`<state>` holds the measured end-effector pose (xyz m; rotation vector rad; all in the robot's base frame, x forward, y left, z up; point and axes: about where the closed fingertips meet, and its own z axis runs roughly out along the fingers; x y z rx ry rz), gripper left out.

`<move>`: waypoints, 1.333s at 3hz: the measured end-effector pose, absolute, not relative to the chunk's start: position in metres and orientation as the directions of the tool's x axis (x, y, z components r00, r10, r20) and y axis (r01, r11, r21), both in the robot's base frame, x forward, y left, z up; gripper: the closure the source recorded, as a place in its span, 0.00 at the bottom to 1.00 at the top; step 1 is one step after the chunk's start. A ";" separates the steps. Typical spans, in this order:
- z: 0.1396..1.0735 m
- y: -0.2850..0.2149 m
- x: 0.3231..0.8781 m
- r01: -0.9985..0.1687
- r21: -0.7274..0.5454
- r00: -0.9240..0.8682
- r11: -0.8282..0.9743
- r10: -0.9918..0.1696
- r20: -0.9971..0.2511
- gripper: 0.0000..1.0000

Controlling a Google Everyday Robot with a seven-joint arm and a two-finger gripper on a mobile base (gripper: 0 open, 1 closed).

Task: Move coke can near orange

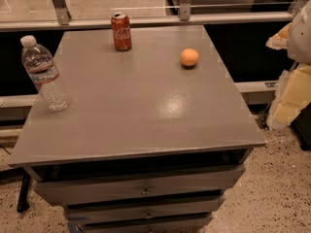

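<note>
The red coke can [121, 31] stands upright near the far edge of the grey cabinet top [141, 110], left of centre. The orange [189, 57] lies on the top to the right of the can and a little nearer to me, about two can widths away from it. My gripper [282, 106] is a pale cream shape at the right edge of the camera view. It hangs beside the cabinet, off its right side, well apart from both the can and the orange, and nothing shows in it.
A clear plastic water bottle [44, 74] stands upright near the left edge of the top. Drawers [141, 191] sit slightly open below the front edge. A metal rail with glass [146, 21] runs behind the cabinet. Speckled floor [286, 193] lies to the right.
</note>
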<state>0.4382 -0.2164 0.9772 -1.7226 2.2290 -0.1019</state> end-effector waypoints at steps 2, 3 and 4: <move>0.970 -0.205 0.442 -0.923 -0.239 -0.230 0.301 -0.930 -0.287 0.00; 0.953 -0.183 0.465 -0.909 -0.207 -0.241 0.361 -0.863 -0.445 0.00; 0.943 -0.154 0.500 -0.903 -0.193 -0.214 0.383 -0.793 -0.571 0.00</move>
